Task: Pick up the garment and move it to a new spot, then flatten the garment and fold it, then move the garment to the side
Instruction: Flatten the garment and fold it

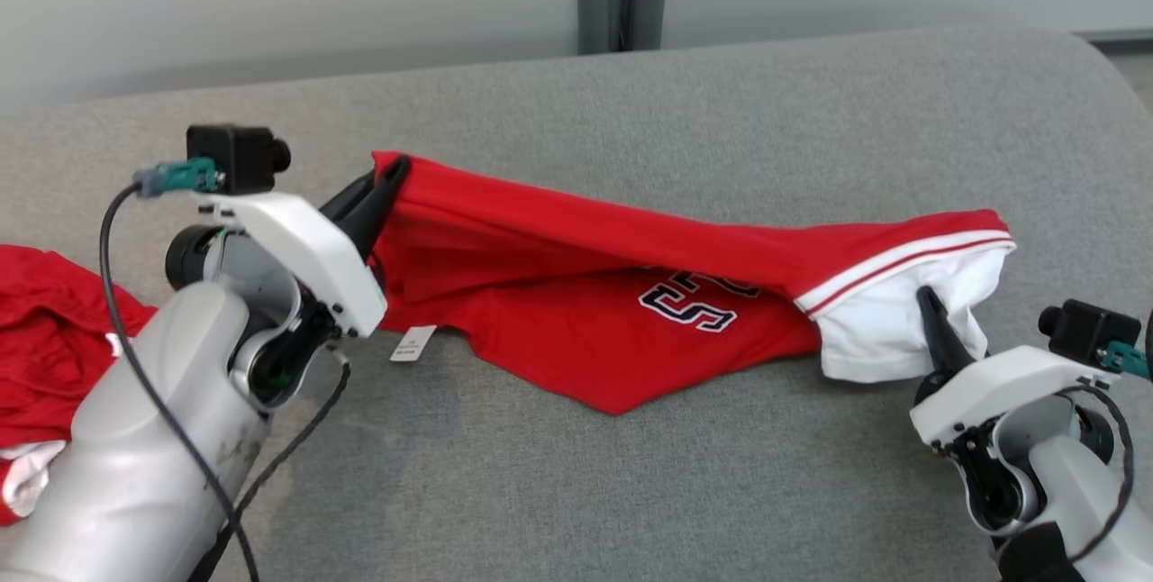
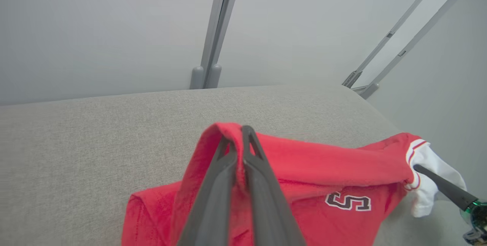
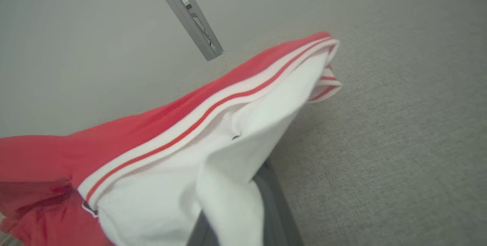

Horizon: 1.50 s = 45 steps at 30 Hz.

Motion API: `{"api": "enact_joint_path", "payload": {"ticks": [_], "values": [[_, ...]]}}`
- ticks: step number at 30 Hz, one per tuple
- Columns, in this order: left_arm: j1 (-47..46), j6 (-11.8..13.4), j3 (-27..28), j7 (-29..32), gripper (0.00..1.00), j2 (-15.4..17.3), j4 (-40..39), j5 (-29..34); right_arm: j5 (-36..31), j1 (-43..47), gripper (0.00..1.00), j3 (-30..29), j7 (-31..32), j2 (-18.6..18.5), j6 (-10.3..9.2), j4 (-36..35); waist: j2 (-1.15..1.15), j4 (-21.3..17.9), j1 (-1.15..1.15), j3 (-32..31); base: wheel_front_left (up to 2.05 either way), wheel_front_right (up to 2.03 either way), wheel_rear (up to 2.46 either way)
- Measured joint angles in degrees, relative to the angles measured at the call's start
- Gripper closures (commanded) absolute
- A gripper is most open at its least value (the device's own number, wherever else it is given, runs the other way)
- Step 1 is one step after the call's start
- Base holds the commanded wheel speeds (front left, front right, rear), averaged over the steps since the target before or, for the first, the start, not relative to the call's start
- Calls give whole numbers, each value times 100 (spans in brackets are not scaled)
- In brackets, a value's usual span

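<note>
I see the garment [image 1: 585,348] stretched across mid-frame on the padded surface [image 1: 721,492]; another cloth [image 1: 45,339] lies at the left edge.

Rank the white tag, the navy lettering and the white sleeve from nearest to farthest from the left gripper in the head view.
From the left gripper, shut on a corner of the red garment:
1. white tag, just below it.
2. navy lettering, mid-garment, further right.
3. white sleeve, far right end, by the right gripper.
</note>
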Motion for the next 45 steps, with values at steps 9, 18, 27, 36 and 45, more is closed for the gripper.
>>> {"api": "enact_joint_path", "payload": {"ticks": [9, 18, 27, 36, 45], "values": [[1368, 341, 73, -363, 100, 619, -1629, -99, 438, 1043, 100, -75, 436, -312, 0, -1223, 0, 184, 0, -425, 0, 0, 0], [3057, 1386, 227, -699, 100, 1024, -3531, -215, 313, 2260, 100, -617, 1062, -276, -1, -2629, 0, 254, 0, -538, 0, 0, 0], [3316, 1630, 266, -635, 100, 1181, -4130, -267, -100, 2670, 100, -1234, 1773, 123, -2, -3630, 0, 299, 0, -581, 0, 0, 0], [2647, 1471, 412, -353, 100, 1338, -4050, -256, -305, 2226, 100, -1367, 2235, 364, -2, -4072, 0, 275, 0, -399, 0, 0, 0], [590, 810, 587, 425, 100, 1267, -2915, -398, -172, 407, 100, -1285, 2628, 366, -2, -3834, 0, 255, 0, 373, 0, 0, 0]]}}
